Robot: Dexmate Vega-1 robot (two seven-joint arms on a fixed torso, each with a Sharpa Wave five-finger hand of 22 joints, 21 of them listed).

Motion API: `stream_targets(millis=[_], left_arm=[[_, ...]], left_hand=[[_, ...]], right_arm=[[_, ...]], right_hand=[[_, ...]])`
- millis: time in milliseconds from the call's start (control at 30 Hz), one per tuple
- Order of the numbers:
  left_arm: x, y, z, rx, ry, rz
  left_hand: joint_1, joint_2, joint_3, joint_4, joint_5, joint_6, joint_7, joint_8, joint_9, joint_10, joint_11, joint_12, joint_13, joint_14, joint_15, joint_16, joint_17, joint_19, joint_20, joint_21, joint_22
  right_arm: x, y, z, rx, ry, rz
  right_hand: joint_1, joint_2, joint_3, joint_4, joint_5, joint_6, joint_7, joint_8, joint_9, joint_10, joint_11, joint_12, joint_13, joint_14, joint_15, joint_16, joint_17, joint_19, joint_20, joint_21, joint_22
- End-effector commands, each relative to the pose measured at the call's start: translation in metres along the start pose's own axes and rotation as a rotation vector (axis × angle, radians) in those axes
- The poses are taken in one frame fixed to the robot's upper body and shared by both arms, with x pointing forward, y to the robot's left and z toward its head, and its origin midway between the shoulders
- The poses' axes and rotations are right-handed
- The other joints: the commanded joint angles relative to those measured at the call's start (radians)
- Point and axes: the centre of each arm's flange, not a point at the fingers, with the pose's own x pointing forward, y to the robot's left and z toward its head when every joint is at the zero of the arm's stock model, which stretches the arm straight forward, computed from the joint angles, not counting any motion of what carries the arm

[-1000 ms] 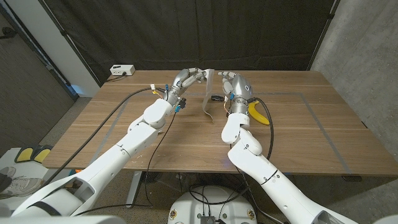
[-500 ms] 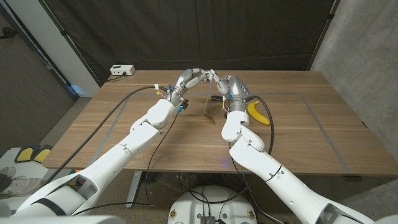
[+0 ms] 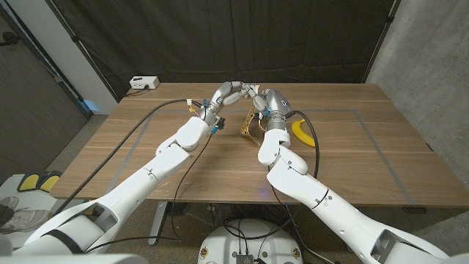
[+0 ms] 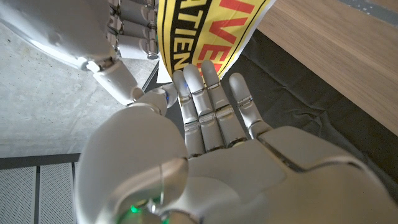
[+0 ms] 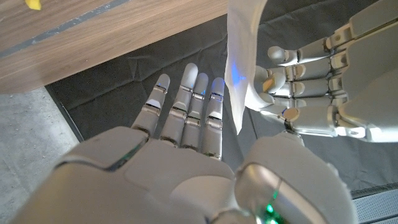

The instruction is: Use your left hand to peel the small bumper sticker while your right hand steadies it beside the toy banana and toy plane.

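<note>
Hands meet mid-air over the far table (image 3: 176, 158): left hand (image 3: 229, 92) pinches the yellow bumper sticker (image 3: 250, 122) at its top, right hand (image 3: 266, 100) is open beside it, sticker dangling between them, toy banana (image 3: 302, 133) just right.

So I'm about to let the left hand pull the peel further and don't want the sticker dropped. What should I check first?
1. Left hand has hold of the sticker: ok, fingers meet its top edge.
2. Right hand steadies it: not yet, the sheet passes beside its thumb.
3. Sticker lifted off the table: ok.
4. Backing separating from the printed face: cannot tell.
5. Toy banana clear of the hands: ok, beside the right arm.
6. Toy plane's position: cannot tell.
</note>
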Motion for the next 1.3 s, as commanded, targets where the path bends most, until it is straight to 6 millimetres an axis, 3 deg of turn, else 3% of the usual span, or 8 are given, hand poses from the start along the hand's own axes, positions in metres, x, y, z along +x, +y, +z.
stream_targets(millis=[33,167,367,600,667,867,1067,1300], left_arm=[[0.0,-0.006,0.003,0.029,-0.026,-0.04],[-0.001,-0.006,0.004,0.033,-0.037,-0.052],[-0.002,-0.007,0.005,0.027,-0.042,-0.044],[-0.001,-0.007,0.006,0.026,-0.058,-0.046],[-0.002,-0.007,0.007,0.026,-0.06,-0.036],[-0.004,-0.008,0.005,0.016,-0.057,-0.02],[-0.007,-0.008,0.003,0.005,-0.058,0.001],[-0.012,-0.006,-0.002,-0.022,-0.036,0.04]], left_hand=[[0.001,0.01,0.083,-0.076,-0.005,0.027,-0.029,0.008,-0.005,-0.053,-0.106,-0.001,0.003,0.011,-0.114,-0.005,0.002,0.0,-0.008,0.006,-0.002],[-0.002,0.009,0.083,-0.075,-0.009,0.027,-0.031,0.01,-0.01,-0.055,-0.109,0.0,0.007,0.011,-0.116,-0.008,0.003,0.0,-0.01,0.006,-0.004],[-0.005,0.01,0.084,-0.074,-0.014,0.024,-0.033,0.014,-0.013,-0.05,-0.11,-0.002,0.003,0.016,-0.119,-0.012,0.004,-0.001,-0.01,0.007,-0.007],[-0.007,0.011,0.087,-0.075,-0.019,0.023,-0.037,0.019,-0.019,-0.052,-0.11,0.0,0.011,0.019,-0.12,-0.018,0.006,-0.001,-0.011,0.007,-0.011],[-0.008,0.011,0.087,-0.075,-0.02,0.022,-0.036,0.019,-0.02,-0.053,-0.111,-0.001,0.011,0.018,-0.121,-0.019,0.006,0.0,-0.012,0.007,-0.012],[-0.011,0.011,0.089,-0.074,-0.024,0.02,-0.038,0.024,-0.023,-0.049,-0.115,-0.004,0.006,0.022,-0.123,-0.024,0.007,0.001,-0.013,0.008,-0.015],[-0.013,0.011,0.091,-0.074,-0.026,0.017,-0.033,0.031,-0.019,-0.048,-0.115,-0.004,0.008,0.03,-0.125,-0.026,0.008,0.002,-0.013,0.008,-0.018],[-0.017,0.009,0.097,-0.074,-0.02,0.008,-0.034,0.053,0.008,-0.048,-0.125,-0.005,0.01,0.037,-0.125,-0.033,0.008,0.003,-0.008,0.008,-0.022]], right_arm=[[0.004,0.003,0.002,0.003,-0.011,-0.082],[0.003,0.003,0.001,0.021,-0.038,-0.107],[-0.001,0.002,0.002,0.037,-0.063,-0.177],[-0.003,-0.001,0.001,0.026,-0.05,-0.203],[-0.005,-0.002,0.001,0.032,-0.061,-0.235],[-0.008,-0.001,0.001,0.022,-0.094,-0.329],[-0.01,0.0,0.001,0.017,-0.125,-0.413],[-0.008,0.0,-0.002,0.022,-0.137,-0.472]], right_hand=[[0.033,0.016,0.008,-0.017,0.001,0.051,-0.004,0.018,0.002,0.048,-0.004,0.02,0.003,0.048,-0.013,0.03,-0.003,0.027,-0.008,0.009,0.0],[0.105,0.054,0.046,-0.056,-0.005,0.111,-0.023,0.032,0.001,0.107,-0.017,0.037,-0.001,0.099,-0.039,0.067,-0.005,0.062,-0.022,0.018,0.0],[0.318,0.152,0.19,-0.169,-0.019,0.226,-0.086,0.055,-0.004,0.22,-0.09,0.064,-0.018,0.141,-0.096,0.132,0.004,0.091,-0.072,0.025,0.001],[0.417,0.152,0.274,-0.211,-0.029,0.274,-0.103,0.072,0.001,0.265,-0.115,0.081,-0.02,0.162,-0.121,0.159,0.014,0.106,-0.092,0.034,0.002],[0.483,0.156,0.325,-0.231,-0.033,0.307,-0.115,0.086,0.004,0.29,-0.133,0.091,-0.018,0.174,-0.136,0.163,0.015,0.112,-0.101,0.039,0.003],[0.494,0.15,0.347,-0.208,-0.043,0.326,-0.126,0.105,0.019,0.331,-0.145,0.117,-0.001,0.2,-0.161,0.204,0.062,0.12,-0.143,0.049,0.007],[0.478,0.147,0.347,-0.178,-0.046,0.29,-0.145,0.108,0.047,0.319,-0.183,0.133,0.03,0.185,-0.185,0.226,0.11,0.085,-0.197,0.049,0.018],[0.478,0.147,0.35,-0.162,-0.037,0.288,-0.149,0.13,0.083,0.325,-0.192,0.159,0.066,0.207,-0.195,0.268,0.168,0.084,-0.212,0.065,0.034]])
